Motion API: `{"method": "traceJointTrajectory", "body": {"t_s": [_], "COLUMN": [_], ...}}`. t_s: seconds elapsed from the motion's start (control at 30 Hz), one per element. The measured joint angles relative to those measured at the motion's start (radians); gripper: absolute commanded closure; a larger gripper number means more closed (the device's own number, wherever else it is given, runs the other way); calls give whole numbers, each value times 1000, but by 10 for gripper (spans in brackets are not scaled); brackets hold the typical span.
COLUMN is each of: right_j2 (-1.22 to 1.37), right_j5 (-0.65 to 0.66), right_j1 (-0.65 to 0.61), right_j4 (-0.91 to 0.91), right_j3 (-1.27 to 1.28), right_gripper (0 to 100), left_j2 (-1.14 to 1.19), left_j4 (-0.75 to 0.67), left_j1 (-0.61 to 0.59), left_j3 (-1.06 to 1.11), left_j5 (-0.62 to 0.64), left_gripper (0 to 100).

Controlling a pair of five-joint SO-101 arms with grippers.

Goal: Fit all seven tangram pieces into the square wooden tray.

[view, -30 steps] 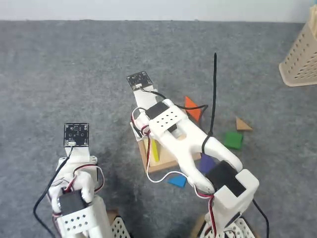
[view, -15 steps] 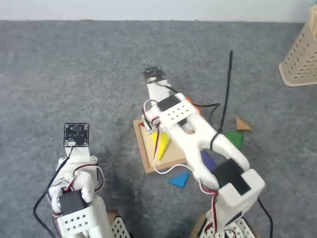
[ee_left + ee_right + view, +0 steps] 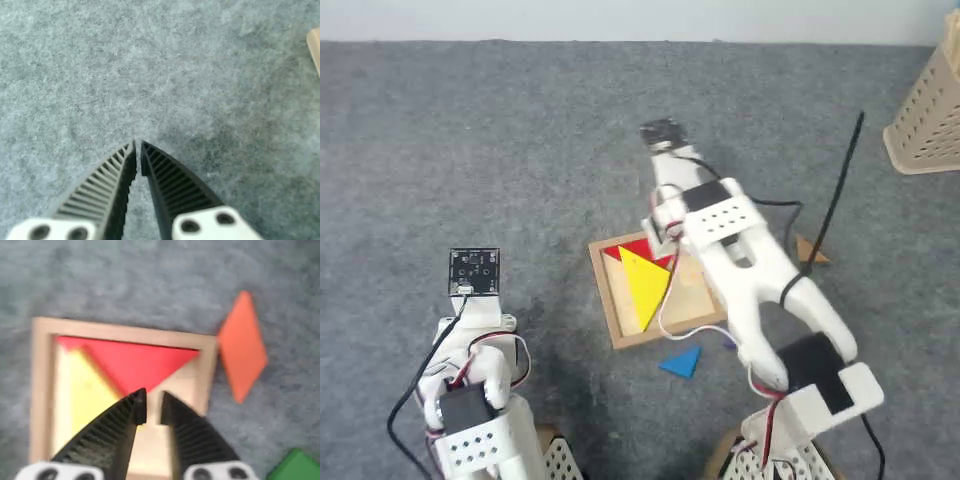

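You have open tabletop [image 3: 470, 130] across the left and far sides. The left arm [image 3: 470, 410] occupies the near left corner. The right arm [image 3: 750, 270] lies across the right half of the tray [image 3: 603, 295], blocking entry from the near right. Inside, the red triangle [image 3: 130, 360] and yellow triangle [image 3: 645, 285] take the far and middle-left. The orange piece [image 3: 242, 360] sits just beside the far right corner, and the blue triangle [image 3: 682, 361] lies just near of the tray.

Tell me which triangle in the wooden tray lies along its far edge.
The red triangle: its long side follows the square wooden tray's far rim; the yellow triangle lies nearer the arms.
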Motion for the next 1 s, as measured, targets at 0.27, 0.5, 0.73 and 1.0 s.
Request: {"method": "traceJointTrajectory", "body": {"t_s": [0.27, 0.5, 0.73, 1.0], "right_j2": [110, 123, 123, 104], "right_j5": [35, 37, 37, 38], "right_j1": [-17, -121, -144, -144], "right_j4": [-34, -35, -35, -35], "right_j3": [25, 23, 23, 23], "right_gripper": [991, 991, 991, 991], "left_j2": [0, 0, 0, 0], "left_j4": [0, 0, 0, 0], "left_j1": [0, 0, 0, 0], "left_j3": [0, 0, 0, 0], "left_j5": [0, 0, 0, 0], "left_gripper": [987, 987, 987, 987]}}
